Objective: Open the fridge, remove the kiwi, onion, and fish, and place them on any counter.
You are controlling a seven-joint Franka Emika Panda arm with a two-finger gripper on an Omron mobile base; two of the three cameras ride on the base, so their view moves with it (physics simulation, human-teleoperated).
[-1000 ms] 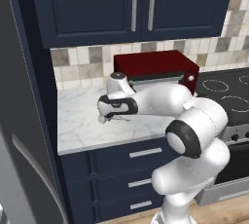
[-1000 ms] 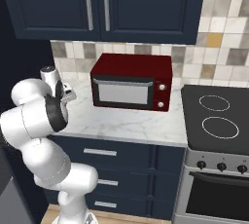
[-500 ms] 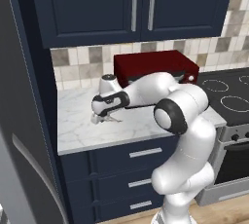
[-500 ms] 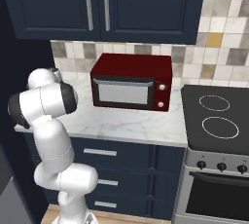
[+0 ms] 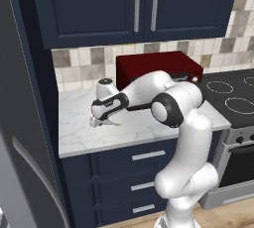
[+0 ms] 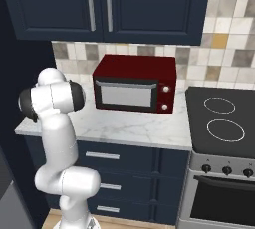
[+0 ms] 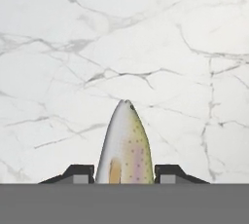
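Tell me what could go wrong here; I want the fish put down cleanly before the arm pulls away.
1. The pincer has its fingers close on both sides of the fish, above the counter. Opening before it touches the marble could make it drop and slide.
2. The pincer works near the counter's left part, by the front edge. A slippery fish could skid off.
3. The red microwave sits close behind the arm, so a wide swing back may clip it.

white marble counter (image 5: 99, 133), red microwave (image 6: 134, 84)
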